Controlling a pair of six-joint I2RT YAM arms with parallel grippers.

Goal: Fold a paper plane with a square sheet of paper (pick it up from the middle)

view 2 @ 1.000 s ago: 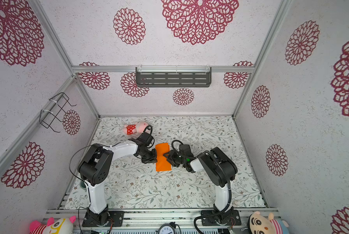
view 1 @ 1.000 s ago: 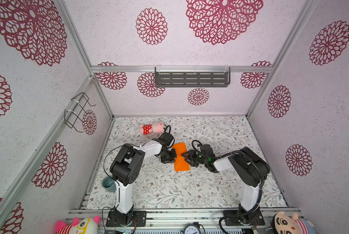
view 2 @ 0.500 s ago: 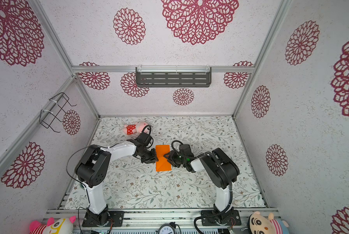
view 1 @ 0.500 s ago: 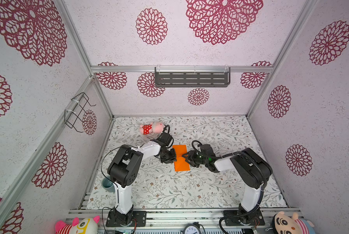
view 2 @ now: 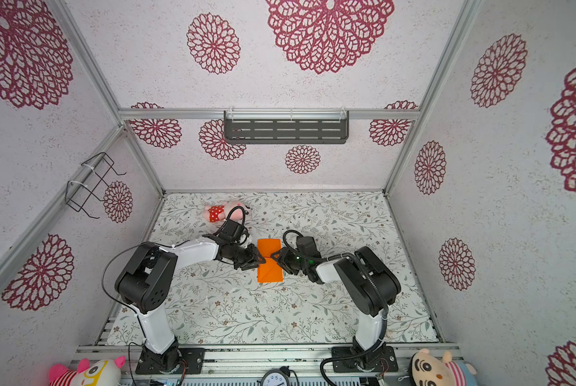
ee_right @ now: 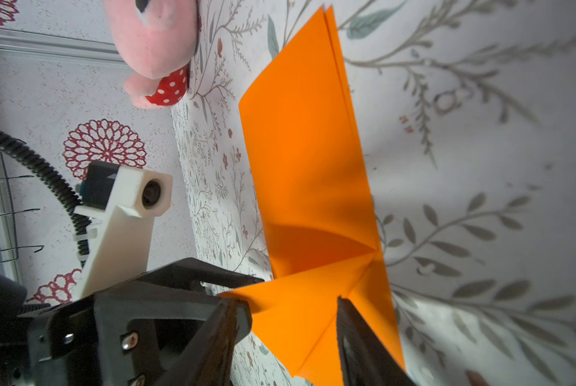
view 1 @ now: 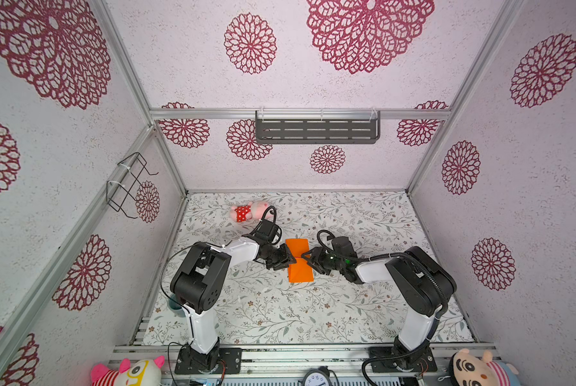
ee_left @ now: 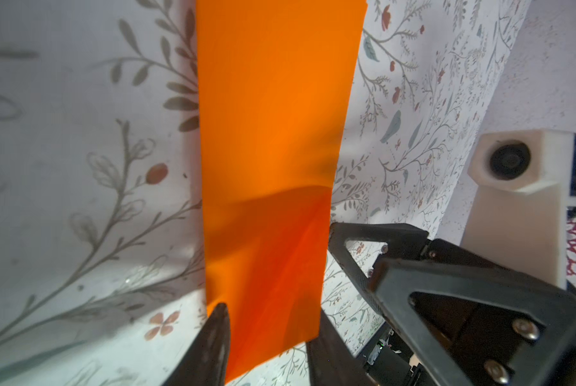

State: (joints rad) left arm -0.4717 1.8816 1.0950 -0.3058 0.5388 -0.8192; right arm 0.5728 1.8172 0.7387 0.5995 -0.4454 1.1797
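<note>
floral table (view 1: 346,317) first: the square sheet of paper (view 1: 300,272) lies flat near the table's middle, a bit toward the back edge, and is folded down to a narrow strip in both top views. its long axis runs from back edge to front edge, so both arms meet it side-on, about halfway along the strip. the pink plush toy (view 1: 249,211) sits well apart toward the back left corner, out of the way. the left gripper (view 1: 291,259) is at the strip's left long edge and the right gripper (view 1: 308,260) at its right long edge. they face each other across the short width, about equally near. left wrist view: left gripper (ee_left: 269,334) jaws spread, strip edge running between the fingers (ee_left: 213,344), nothing pinched. right wrist view: right gripper (ee_right: 290,310) jaws also apart, straddling a diagonal corner flap (ee_right: 296,300) that looks slightly lifted off the strip, no pinch seen. judgement: either arm needs only a short reach inward across the width, and the right one is better placed for the flap.
</note>
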